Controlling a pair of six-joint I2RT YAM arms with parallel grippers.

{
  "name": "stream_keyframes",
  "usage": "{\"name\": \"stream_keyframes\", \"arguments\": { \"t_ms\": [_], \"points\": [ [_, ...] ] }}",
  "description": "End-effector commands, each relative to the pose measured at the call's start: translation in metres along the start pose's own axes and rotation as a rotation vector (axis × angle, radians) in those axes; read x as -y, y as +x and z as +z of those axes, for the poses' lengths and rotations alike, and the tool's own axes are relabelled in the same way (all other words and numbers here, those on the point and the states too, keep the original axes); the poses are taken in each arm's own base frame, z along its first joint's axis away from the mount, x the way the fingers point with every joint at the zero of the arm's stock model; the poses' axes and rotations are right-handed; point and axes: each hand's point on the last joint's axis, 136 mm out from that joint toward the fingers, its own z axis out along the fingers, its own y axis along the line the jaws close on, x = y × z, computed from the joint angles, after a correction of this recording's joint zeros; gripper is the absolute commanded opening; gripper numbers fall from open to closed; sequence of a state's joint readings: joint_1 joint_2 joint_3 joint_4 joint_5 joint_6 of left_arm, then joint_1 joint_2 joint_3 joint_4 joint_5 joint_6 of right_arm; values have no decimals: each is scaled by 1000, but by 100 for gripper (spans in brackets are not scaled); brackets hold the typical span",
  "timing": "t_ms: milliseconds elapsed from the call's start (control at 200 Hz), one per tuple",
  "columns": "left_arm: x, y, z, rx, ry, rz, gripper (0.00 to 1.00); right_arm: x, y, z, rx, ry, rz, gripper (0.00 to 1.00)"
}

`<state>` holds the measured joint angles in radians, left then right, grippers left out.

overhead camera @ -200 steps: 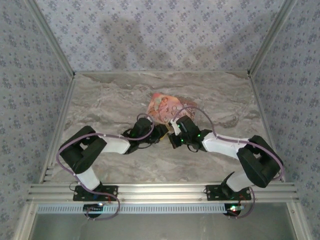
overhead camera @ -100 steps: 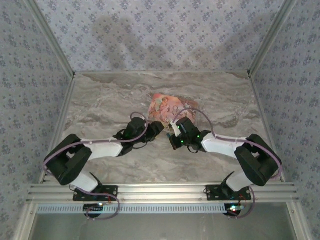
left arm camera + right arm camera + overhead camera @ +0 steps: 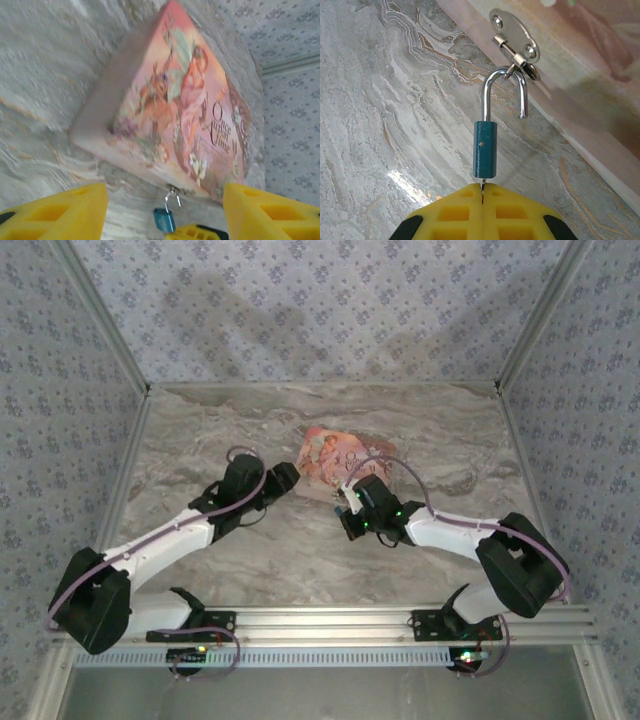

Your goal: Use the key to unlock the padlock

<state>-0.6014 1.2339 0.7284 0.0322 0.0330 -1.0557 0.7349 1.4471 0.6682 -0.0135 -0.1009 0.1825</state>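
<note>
Evidently the padlock (image 3: 484,150), a small teal body, hangs at the front edge of the pink illustrated box (image 3: 170,100), near the middle of the marble table (image 3: 380,125). Its steel shackle (image 3: 485,100) is sprung: one leg sits in the body, while the other ends free in the air beside it. The bend of the shackle is hooked through the loop of the box's metal hasp (image 3: 512,35).

The key (image 3: 483,186) shows as a thin blade entering the underside of the padlock body. The right gripper (image 3: 483,196) is pinched tight on that blade, its yellow fingers (image 3: 460,212) meeting just below the lock, with no gap between them.

The left gripper (image 3: 287,477) stands beside the box's left corner, apart from the lock. Its yellow fingers (image 3: 60,212) are spread wide, with nothing between them, and they frame the box and the hanging padlock in the wrist view.
</note>
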Motion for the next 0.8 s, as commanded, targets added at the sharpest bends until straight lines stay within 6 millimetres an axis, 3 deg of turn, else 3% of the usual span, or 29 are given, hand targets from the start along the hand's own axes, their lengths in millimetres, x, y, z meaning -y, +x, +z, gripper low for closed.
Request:
{"name": "stream_keyframes", "arguments": {
  "t_ms": [0,275,525,795],
  "points": [
    [-10,-13,1,-24,-76,76,64,-3,-6,-7,9,7,-38,0],
    [2,-31,42,-112,-62,100,65,0,-9,-11,0,46,-107,0],
    [3,-23,78,-190,-47,77,62,0,-15,-13,16,49,-119,0],
    [-3,-11,94,-244,-38,53,59,6,-18,-13,21,96,-177,0]
  ]
}}
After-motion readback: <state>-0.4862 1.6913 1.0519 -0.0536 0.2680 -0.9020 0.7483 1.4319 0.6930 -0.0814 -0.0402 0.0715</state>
